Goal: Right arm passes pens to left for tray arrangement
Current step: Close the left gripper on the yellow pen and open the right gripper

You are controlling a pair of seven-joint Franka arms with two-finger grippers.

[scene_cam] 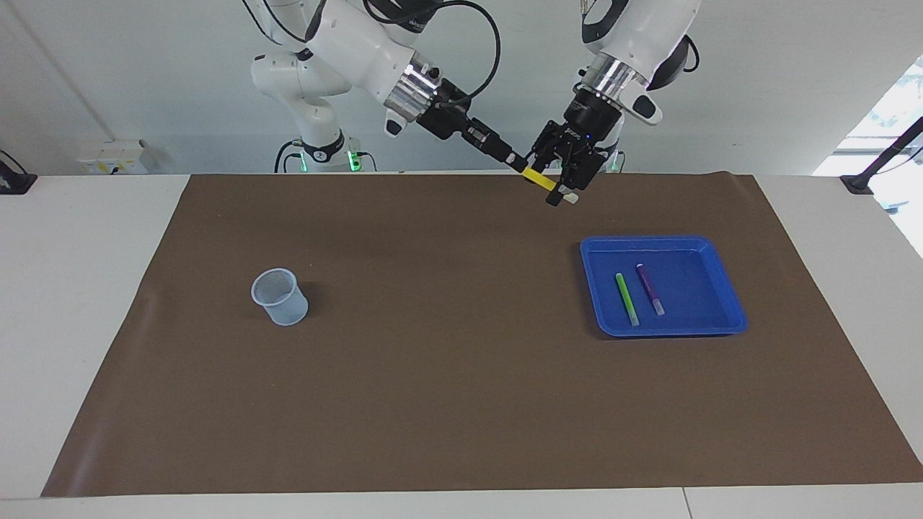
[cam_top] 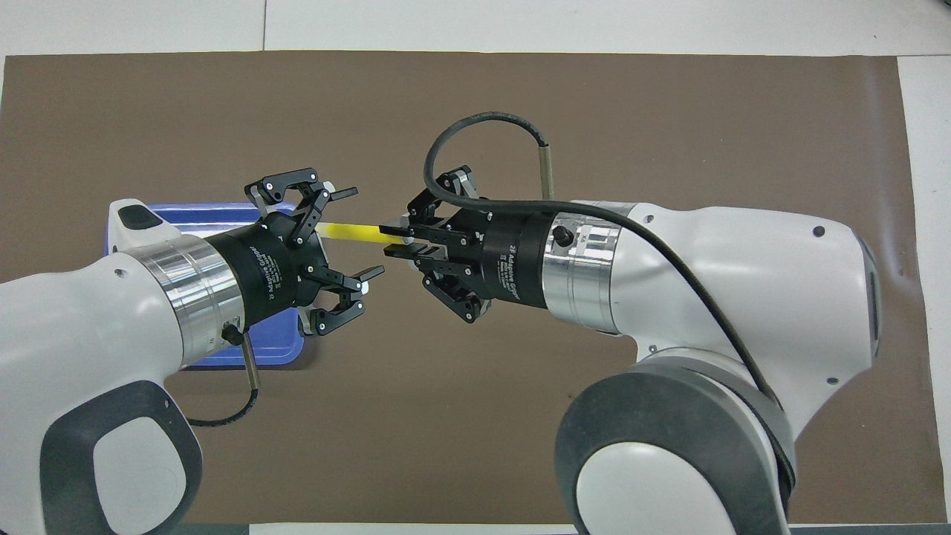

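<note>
Yellow pen [scene_cam: 539, 179]: held in the air between the two grippers, above the brown mat near the robots' edge of the table; tilted, pale end toward the left arm's end.
Right gripper [cam_top: 395, 241]: fingers pressed together on one end of the yellow pen; arm stretched in from the right arm's end.
Left gripper [cam_top: 356, 236]: fingers spread wide, one on each side of the yellow pen's shaft in the overhead view; contact with the pen not discernible.
Green pen [scene_cam: 626, 298]: flat inside the tray, pale end pointing away from the robots.
Purple pen [scene_cam: 650, 288]: flat inside the tray, just beside the green pen and roughly parallel, not touching, on the side toward the left arm's end.
Tray [scene_cam: 725, 287]: bright blue, shallow, raised rim; resting on the mat toward the left arm's end of the table, largely hidden under the left arm in the overhead view.
Cup [scene_cam: 279, 296]: pale-blue, translucent, upright on the mat toward the right arm's end, well apart from the tray.
Mat [scene_cam: 433, 375]: brown sheet covering most of the white table [scene_cam: 79, 252].
</note>
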